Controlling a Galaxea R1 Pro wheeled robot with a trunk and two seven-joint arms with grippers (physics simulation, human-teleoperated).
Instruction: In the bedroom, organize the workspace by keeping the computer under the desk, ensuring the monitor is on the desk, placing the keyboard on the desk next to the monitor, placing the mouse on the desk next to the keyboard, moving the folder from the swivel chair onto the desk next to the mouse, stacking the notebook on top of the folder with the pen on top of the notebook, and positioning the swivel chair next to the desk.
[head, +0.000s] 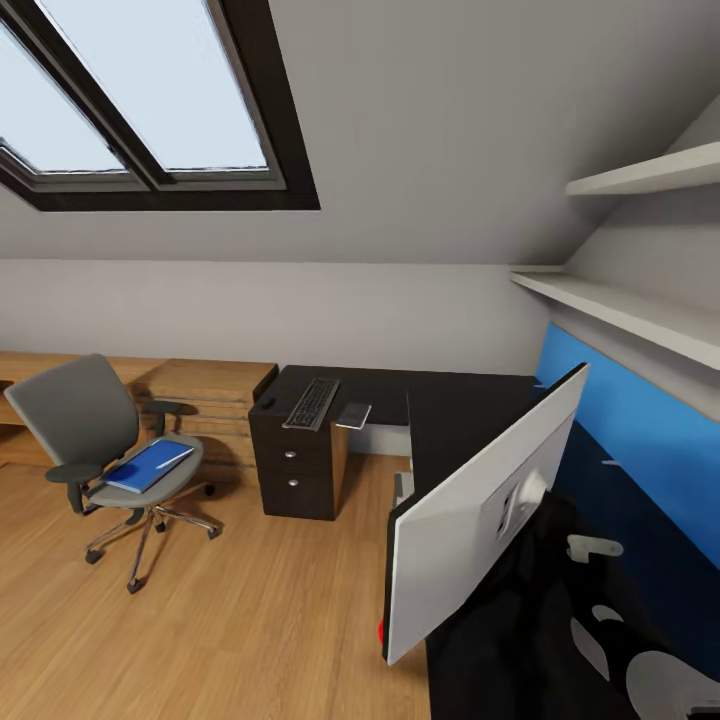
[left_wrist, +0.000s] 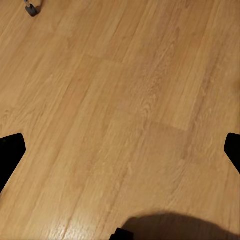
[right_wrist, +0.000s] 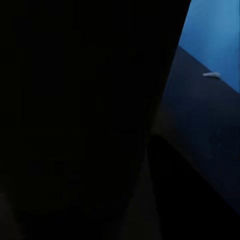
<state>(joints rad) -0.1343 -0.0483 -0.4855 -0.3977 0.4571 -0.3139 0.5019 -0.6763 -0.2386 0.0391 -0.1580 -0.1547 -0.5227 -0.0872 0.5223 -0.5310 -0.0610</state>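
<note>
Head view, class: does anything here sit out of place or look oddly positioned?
Yes. The folder lies on the swivel chair seat, not the desk. The monitor shows its pale back, tilted at the desk's near edge.

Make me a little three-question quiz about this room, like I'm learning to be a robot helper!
1. True or false: the folder lies on the swivel chair.
2. What sits beside the keyboard on the desk, nearer the monitor? A) a cup B) the notebook C) a lamp
3. Fill in: the left wrist view looks down at a wooden ____.

Key: 1 true; 2 B; 3 floor.
</note>
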